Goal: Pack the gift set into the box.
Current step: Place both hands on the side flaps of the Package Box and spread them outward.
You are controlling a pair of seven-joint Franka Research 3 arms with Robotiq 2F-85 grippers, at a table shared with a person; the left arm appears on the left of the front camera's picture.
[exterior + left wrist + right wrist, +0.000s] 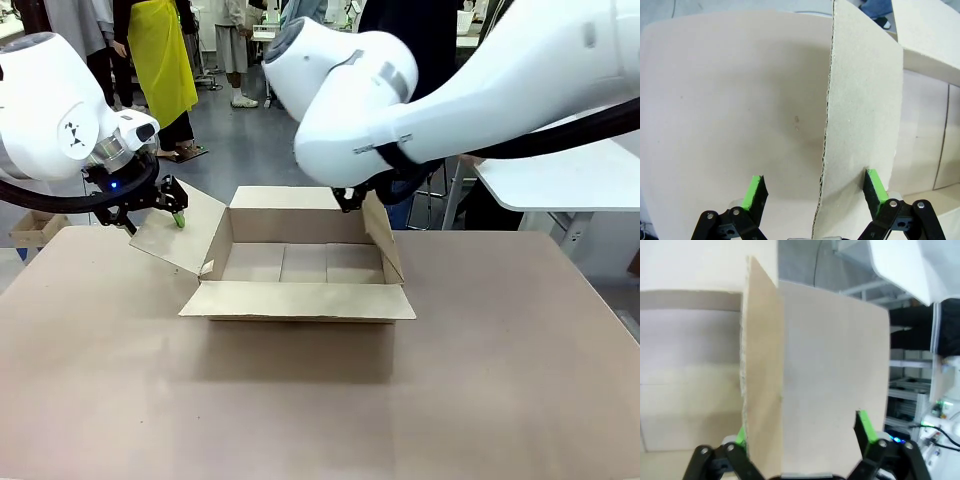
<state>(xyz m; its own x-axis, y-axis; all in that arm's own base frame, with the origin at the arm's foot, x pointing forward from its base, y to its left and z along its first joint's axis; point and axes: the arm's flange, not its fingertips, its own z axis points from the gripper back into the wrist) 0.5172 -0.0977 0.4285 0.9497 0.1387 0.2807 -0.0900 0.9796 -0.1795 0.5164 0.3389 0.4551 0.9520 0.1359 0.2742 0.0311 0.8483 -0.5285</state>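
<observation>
While the box sits open in the middle of the surface with three flaps spread outward and the right one upright, the front view puts the left tool at the outer edge of the left flap. That flap slants up and away from the carton. The right tool is at the far upper corner of the right flap, largely hidden under its own white arm.

From the left wrist, the left tool is released. Its green pads sit wide apart on either side of the left flap's corrugated edge. One pad lies against the flap's face; the other stands clear over the surface.

From the right wrist, the right tool is likewise released, its fingers spread with the right flap standing between them. One green pad peeps out from behind the flap's edge and the other sits well clear of the opposite face. Whether the first one touches the cardboard cannot be told.
</observation>
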